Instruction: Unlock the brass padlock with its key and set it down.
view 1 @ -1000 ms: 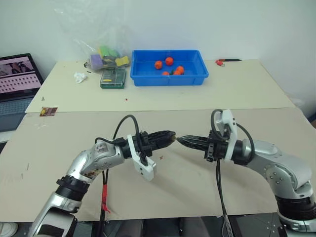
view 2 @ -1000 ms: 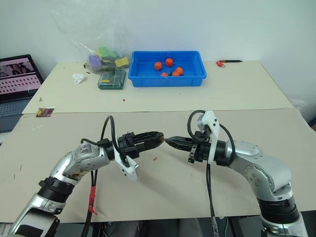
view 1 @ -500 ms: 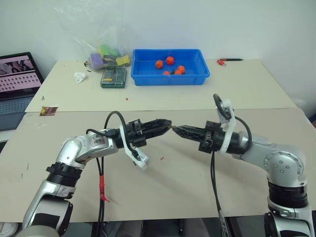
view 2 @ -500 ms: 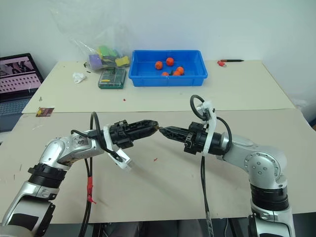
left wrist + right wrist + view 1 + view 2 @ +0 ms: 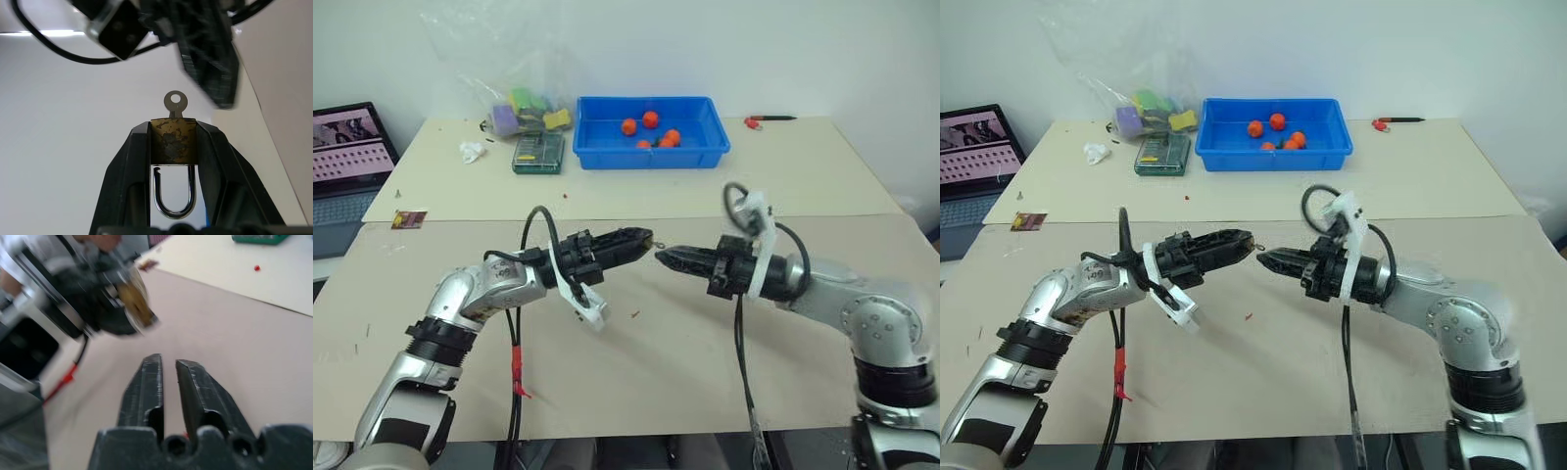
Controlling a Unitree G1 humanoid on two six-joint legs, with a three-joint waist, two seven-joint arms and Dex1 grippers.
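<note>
The brass padlock [image 5: 173,139] is clamped between the fingers of my left gripper [image 5: 644,237], held in the air over the table. Its silver shackle [image 5: 172,196] points back toward the wrist, and one leg shows a gap at the body. The key [image 5: 175,103] sticks out of the padlock's far end with its round head free. My right gripper [image 5: 661,257] faces it tip to tip, a short way off and slightly lower. A narrow gap shows between the right fingers [image 5: 146,377], with nothing in it. The padlock [image 5: 133,298] appears blurred beyond them.
At the back stands a blue tray [image 5: 607,157] holding orange balls [image 5: 649,119], with a green box [image 5: 537,155] and a plastic bag [image 5: 524,108] to its left. A laptop [image 5: 347,147] sits far left and a red pen [image 5: 766,120] far right. A red speck [image 5: 635,314] lies below the grippers.
The right gripper's tips were shut at the key against the left gripper's tip. Now they have opened, let go and stand slightly apart from it. The left hand has risen a little.
</note>
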